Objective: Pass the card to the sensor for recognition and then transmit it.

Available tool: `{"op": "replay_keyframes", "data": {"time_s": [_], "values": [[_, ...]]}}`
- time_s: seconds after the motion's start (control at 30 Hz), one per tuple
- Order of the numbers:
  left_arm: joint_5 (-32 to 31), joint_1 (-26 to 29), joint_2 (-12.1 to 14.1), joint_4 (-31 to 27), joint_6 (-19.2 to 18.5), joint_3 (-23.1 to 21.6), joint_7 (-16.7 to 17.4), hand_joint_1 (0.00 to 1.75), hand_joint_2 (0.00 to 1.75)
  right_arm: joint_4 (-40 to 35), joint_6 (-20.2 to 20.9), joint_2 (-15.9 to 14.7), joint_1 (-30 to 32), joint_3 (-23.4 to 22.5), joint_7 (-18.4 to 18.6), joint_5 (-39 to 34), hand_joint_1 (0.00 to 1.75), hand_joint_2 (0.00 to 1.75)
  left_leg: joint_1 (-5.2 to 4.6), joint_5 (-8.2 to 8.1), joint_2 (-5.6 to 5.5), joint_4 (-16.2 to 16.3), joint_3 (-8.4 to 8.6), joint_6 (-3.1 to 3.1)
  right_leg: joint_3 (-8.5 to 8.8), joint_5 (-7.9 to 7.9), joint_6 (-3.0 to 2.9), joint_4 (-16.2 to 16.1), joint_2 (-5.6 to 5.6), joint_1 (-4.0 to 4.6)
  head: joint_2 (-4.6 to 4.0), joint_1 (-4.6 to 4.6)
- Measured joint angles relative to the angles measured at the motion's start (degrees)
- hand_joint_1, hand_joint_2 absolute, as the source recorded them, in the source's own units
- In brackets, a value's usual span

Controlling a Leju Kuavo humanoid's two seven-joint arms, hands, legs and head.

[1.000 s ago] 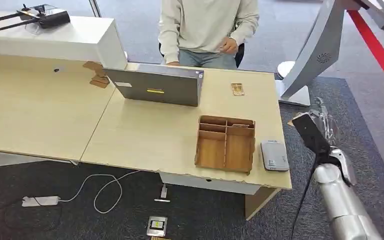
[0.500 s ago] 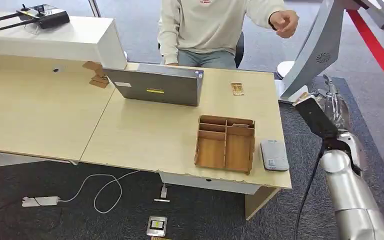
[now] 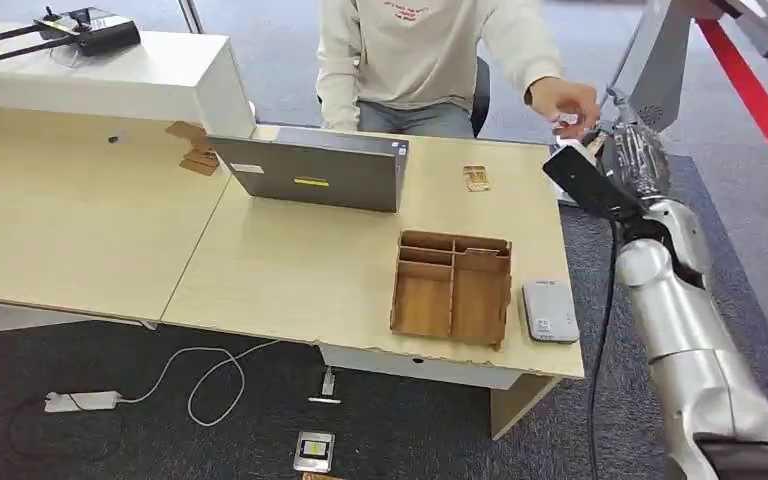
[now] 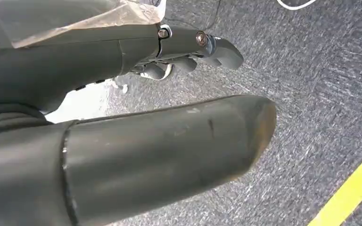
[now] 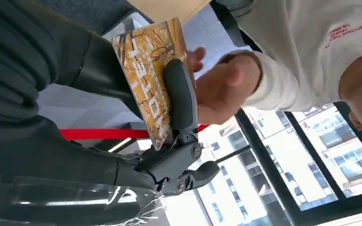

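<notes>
The right hand point(image 5: 169, 122) pinches the orange patterned card point(image 5: 151, 80), raised beyond the grey flat sensor point(image 3: 548, 311) on the desk point(image 3: 290, 270), beside the person's hand point(image 3: 565, 103). Handover seems underway; next, release once it's gripped.

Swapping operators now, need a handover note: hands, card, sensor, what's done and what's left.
Right hand: pinches the orange patterned card, raised past the far right corner of the light wooden desk.
Left hand: holds nothing, fingers nearly straight, hanging over the grey carpet.
Person's hand is right at the card, reaching for it; in the right wrist view it has not closed on it.
Grey flat card sensor lies on the desk's near right corner, beside the wooden divided tray.
Done: card brought to the person. A sensor pass can't be judged from these frames.
Left: release once the person grips.
</notes>
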Motion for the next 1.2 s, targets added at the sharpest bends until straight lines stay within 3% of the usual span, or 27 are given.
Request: {"op": "replay_keyframes", "data": {"time_s": [0.33, 0.87, 0.9, 0.93, 1.03, 1.07, 1.2], "values": [[0.07, 0.05, -0.09, 0.00, -0.13, -0.37, 0.11, 0.00, 0.00, 8.22, -0.09, 3.17, -3.05, 2.32, -0.94, 0.79, 1.75, 1.75, 0.00, 0.00, 0.00, 0.00, -0.01, 0.00, -0.01, -0.01, 0.00, 0.00, 0.00, 0.00, 0.00, 0.02], [0.26, 0.23, -0.11, 0.00, 0.35, -0.37, 0.11, 0.00, 0.00, 12.37, -0.46, 3.98, -3.37, 2.91, -0.94, 0.85, 1.75, 1.75, 0.00, 0.00, 0.01, 0.00, 0.00, 0.00, -0.01, 0.00, 0.00, 0.00, 0.00, 0.00, 0.00, 0.02], [0.26, 0.22, -0.11, 0.00, 0.35, -0.37, 0.11, 0.00, 0.00, 12.51, -0.55, 4.00, -3.36, 2.91, -0.94, 0.85, 1.57, 1.75, 0.00, -0.01, 0.01, 0.00, 0.00, 0.00, -0.01, 0.00, 0.00, 0.00, 0.00, 0.00, 0.00, 0.02], [0.26, 0.21, -0.11, 0.00, 0.35, -0.37, 0.13, 0.00, 0.00, 12.68, -0.66, 4.02, -3.36, 2.93, -0.94, 0.85, 0.00, 1.75, 0.00, -0.01, 0.01, 0.00, 0.00, 0.00, -0.01, 0.00, 0.00, 0.00, 0.00, 0.00, 0.00, 0.02], [0.26, 0.22, -0.11, 0.00, 0.37, -0.37, 0.17, 0.00, 0.00, 13.03, -1.27, 4.00, -3.32, 2.97, -0.90, 1.07, 0.00, 1.75, 0.00, -0.01, 0.02, 0.00, 0.00, 0.00, -0.02, 0.00, 0.00, -0.01, 0.00, 0.00, 0.00, 0.02], [0.26, 0.20, -0.11, 0.00, 0.37, -0.37, 0.20, 0.00, 0.00, 13.14, -1.88, 4.02, -3.33, 3.00, -0.77, 1.12, 0.00, 0.00, 0.00, -0.01, 0.03, 0.00, 0.01, 0.00, -0.02, 0.00, 0.00, -0.01, 0.00, 0.00, 0.00, 0.00], [0.24, 0.17, -0.11, 0.00, 0.42, -0.37, 0.20, 0.00, 0.00, 13.21, -3.52, 4.00, -3.32, 3.06, -0.37, 1.12, 0.00, 0.00, 0.00, 0.00, 0.03, 0.01, 0.01, 0.00, -0.02, 0.00, 0.00, -0.01, 0.01, 0.00, 0.00, 0.02]]}}
